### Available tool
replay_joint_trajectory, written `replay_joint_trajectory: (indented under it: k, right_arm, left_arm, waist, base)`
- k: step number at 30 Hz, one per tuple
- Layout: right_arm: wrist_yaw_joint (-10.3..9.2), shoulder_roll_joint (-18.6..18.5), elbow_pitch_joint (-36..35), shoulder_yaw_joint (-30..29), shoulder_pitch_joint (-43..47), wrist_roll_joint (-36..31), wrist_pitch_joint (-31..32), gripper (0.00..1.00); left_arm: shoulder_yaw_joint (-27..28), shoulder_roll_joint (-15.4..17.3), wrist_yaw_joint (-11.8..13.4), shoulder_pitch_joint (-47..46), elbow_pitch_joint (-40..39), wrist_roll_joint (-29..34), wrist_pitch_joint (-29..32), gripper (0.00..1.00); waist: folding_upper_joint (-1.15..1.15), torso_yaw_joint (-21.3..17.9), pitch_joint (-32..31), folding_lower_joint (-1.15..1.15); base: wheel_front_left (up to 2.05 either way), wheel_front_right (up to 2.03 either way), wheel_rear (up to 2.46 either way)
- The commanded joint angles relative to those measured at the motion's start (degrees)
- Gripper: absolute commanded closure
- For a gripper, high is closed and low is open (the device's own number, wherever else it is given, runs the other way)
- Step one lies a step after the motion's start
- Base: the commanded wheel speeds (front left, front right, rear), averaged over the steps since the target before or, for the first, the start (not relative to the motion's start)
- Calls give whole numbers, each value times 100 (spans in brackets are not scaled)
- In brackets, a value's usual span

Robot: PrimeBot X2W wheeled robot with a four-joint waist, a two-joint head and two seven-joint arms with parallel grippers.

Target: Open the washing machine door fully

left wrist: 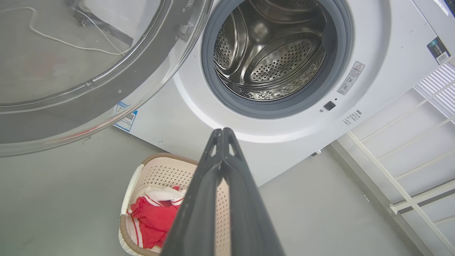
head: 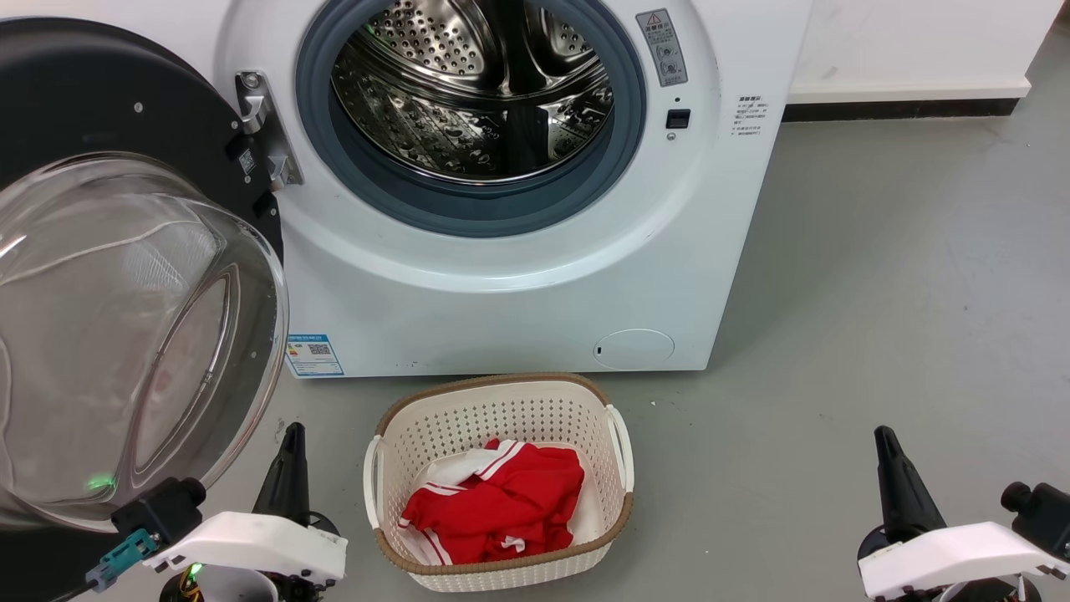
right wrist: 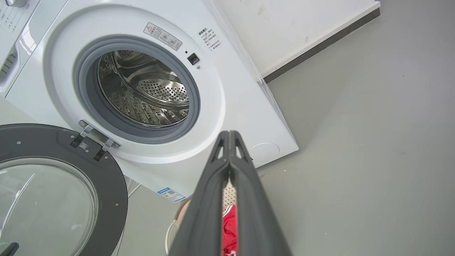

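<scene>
The white washing machine (head: 518, 276) stands ahead with its steel drum (head: 472, 92) exposed inside the grey rubber ring. The washing machine door (head: 125, 318) is swung wide out to the left on its hinge (head: 263, 134), its clear glass bowl bulging toward me. The door (right wrist: 53, 177) and the machine (left wrist: 284, 117) appear in the wrist views too. My left gripper (head: 288, 456) is low at the left, just right of the door's rim, shut and holding nothing. At the lower right my right gripper (head: 890, 460) is shut too, away from the machine.
A cream perforated laundry basket (head: 501, 401) with red and white clothes (head: 497, 502) sits on the grey floor right in front of the machine, between my grippers. A white wall with a dark skirting (head: 903, 109) runs behind at the right. A white rack (left wrist: 408, 142) stands beside the machine.
</scene>
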Motion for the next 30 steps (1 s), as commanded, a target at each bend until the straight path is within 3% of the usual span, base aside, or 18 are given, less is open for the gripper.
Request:
replay_joint_trajectory:
  k: [1,30]
  right_arm:
    - [-1,-22,-47,-22,-206,209,41,100]
    - [-1,-26,126,-154,-429,2418,502,100]
  left_arm:
    - [57,14,-31,-178,-57,-186,42,100]
    - [353,-153,-226,-265,-6,-2173,576,100]
  waist:
    - [0,0,0,0]
    - [0,-6,0,0]
  base:
    - [0,0,0]
    - [0,0,0]
